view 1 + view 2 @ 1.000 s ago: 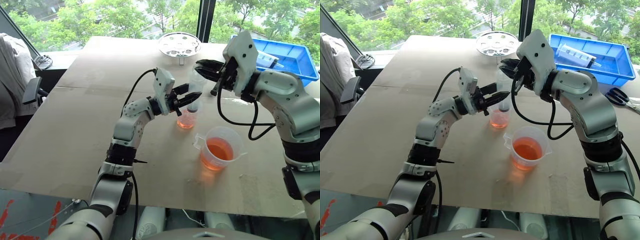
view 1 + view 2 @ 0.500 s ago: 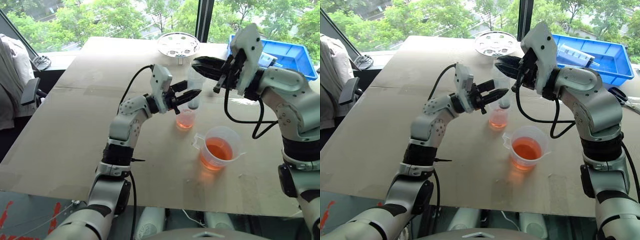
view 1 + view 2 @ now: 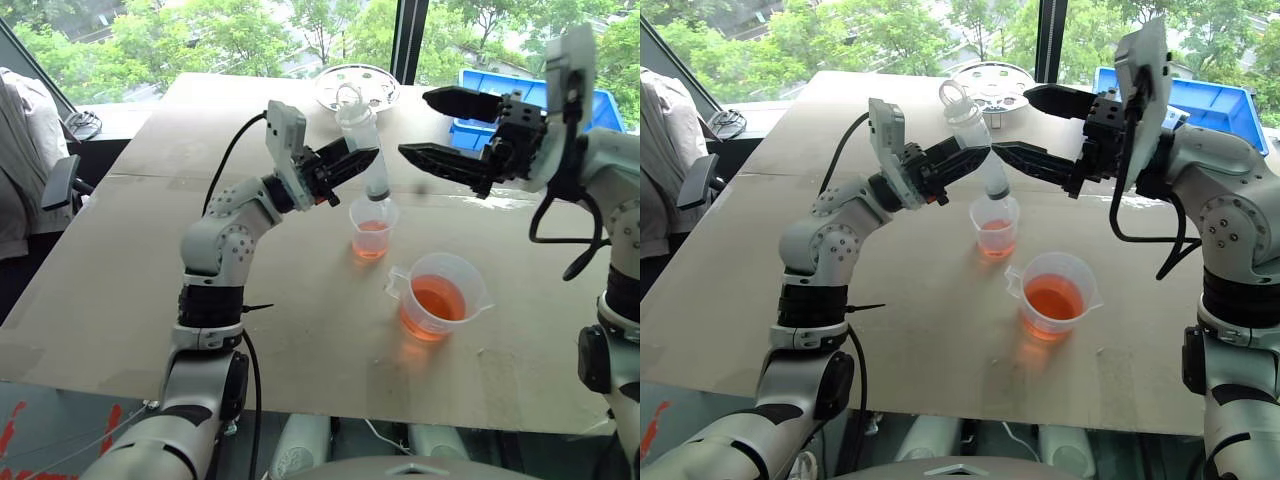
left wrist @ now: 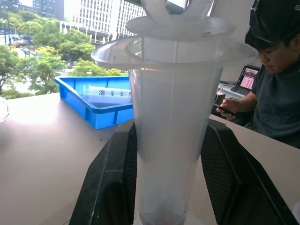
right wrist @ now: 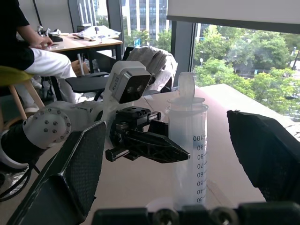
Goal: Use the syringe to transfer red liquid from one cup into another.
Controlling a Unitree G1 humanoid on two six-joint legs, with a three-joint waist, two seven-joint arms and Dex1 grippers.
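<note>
We have just let go with the right gripper (image 3: 1025, 125): a second ago its jaws were pinched shut at the plunger end of the syringe (image 3: 974, 142), and now they stand wide apart, still close to it. The left gripper (image 3: 962, 158) keeps its jaws clamped across the barrel and has lifted the syringe, so its dark tip now hangs just above the small cup (image 3: 994, 226) instead of down inside it. The plunger looks pushed home, with the ring just past the barrel's flange.

We read this as the end of a discharge. The cup holds a shallow layer of red liquid (image 3: 993, 242), while the beaker (image 3: 1053, 295), nearer us and apart from both jaws, holds more. Judging by that, another draw from the beaker may follow.

From the left wrist we see the barrel squeezed between our two black fingers (image 4: 110, 185), empty along the length we can see; that the head views leave unclear. It also shows a blue tray (image 4: 96, 108) beyond with a second, printed syringe (image 4: 108, 93) lying in it, and a person sitting behind. From the right wrist we see the printed scale on the barrel, standing in the open gap between the right jaws.
</note>
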